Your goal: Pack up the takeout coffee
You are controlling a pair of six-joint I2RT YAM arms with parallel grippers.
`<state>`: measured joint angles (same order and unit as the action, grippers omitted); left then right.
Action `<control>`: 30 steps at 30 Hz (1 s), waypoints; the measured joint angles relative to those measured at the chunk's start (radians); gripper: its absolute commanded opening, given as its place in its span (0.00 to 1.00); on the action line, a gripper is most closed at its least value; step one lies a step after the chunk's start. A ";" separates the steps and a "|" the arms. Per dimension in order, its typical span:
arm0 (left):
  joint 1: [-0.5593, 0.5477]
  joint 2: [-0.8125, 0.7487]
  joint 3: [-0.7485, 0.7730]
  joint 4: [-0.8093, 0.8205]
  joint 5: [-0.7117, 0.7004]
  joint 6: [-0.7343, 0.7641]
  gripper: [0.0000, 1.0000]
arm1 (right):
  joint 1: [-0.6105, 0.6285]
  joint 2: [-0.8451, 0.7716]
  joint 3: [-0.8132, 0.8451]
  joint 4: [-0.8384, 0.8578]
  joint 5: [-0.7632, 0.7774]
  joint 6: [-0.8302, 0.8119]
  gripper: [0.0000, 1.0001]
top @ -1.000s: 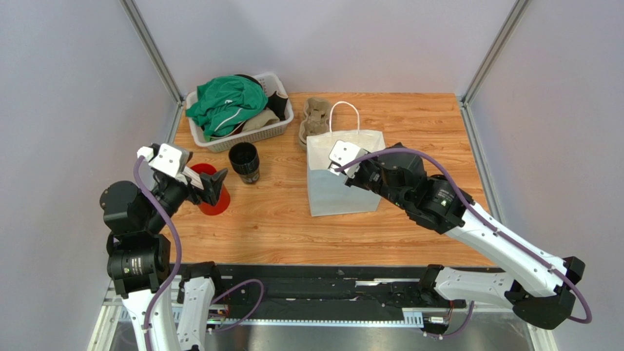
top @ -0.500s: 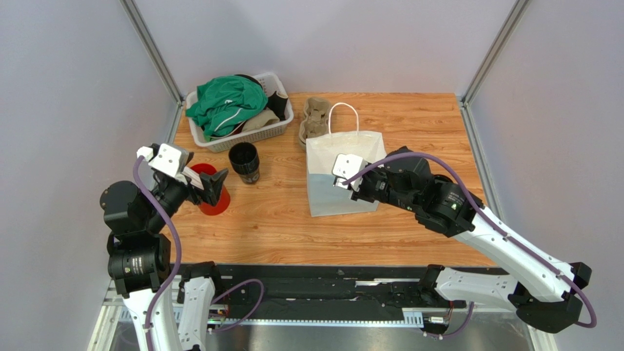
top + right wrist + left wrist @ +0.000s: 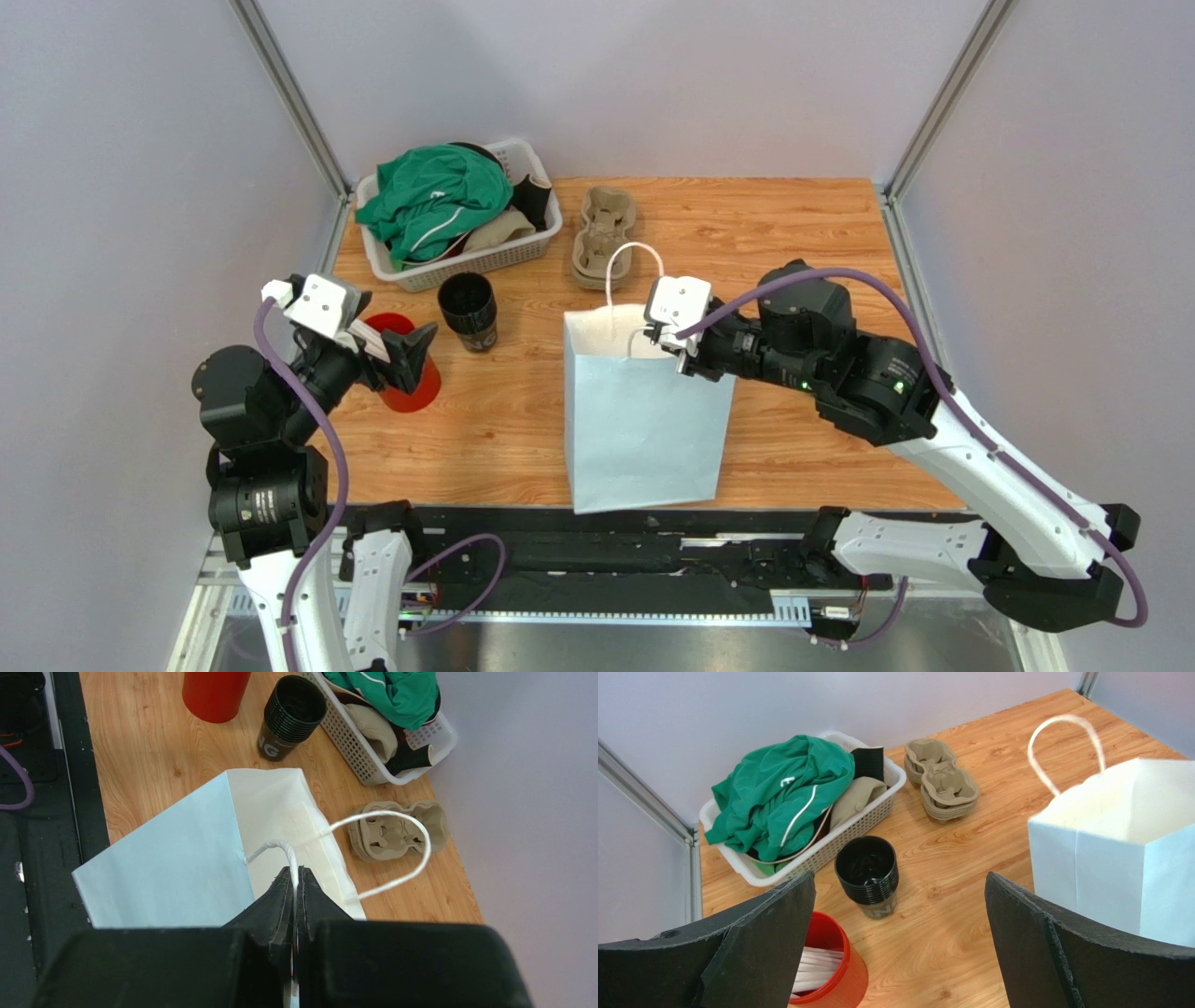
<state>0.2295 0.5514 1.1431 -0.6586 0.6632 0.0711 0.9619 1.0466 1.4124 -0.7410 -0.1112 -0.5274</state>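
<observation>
Field notes on readable text:

- I can make out white capitals "NG" low on the side of the black paper cup (image 3: 284, 721) in the right wrist view. They look like the tail of a longer word, and the rest curves out of sight.
- From the left wrist view the same cup shows a pale smudge of print, too blurred to read.
- The green fabric garment (image 3: 781, 787) has a small white mark like a "C".
- I find nothing else legible.

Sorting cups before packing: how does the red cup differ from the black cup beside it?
The red round cup holds white straws; the black paper cup holds nothing visible. The red cup's wall is smooth; the black cup shows stacked rims, as if several nest. Both stand upright, lidless, on the wooden table.
</observation>
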 measured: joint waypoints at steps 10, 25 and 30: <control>0.008 -0.001 -0.006 0.005 0.013 -0.006 0.99 | 0.033 0.167 0.038 0.045 0.116 0.060 0.02; 0.014 -0.010 -0.011 0.005 0.018 -0.006 0.99 | 0.173 0.295 0.275 0.093 0.269 0.051 0.05; 0.014 -0.010 -0.013 0.005 0.018 -0.006 0.99 | 0.219 0.338 0.153 0.110 0.288 0.041 0.06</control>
<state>0.2440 0.5411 1.1301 -0.6533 0.6811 0.0650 1.1809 1.3846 1.5658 -0.6312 0.1772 -0.4866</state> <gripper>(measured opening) 0.990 0.056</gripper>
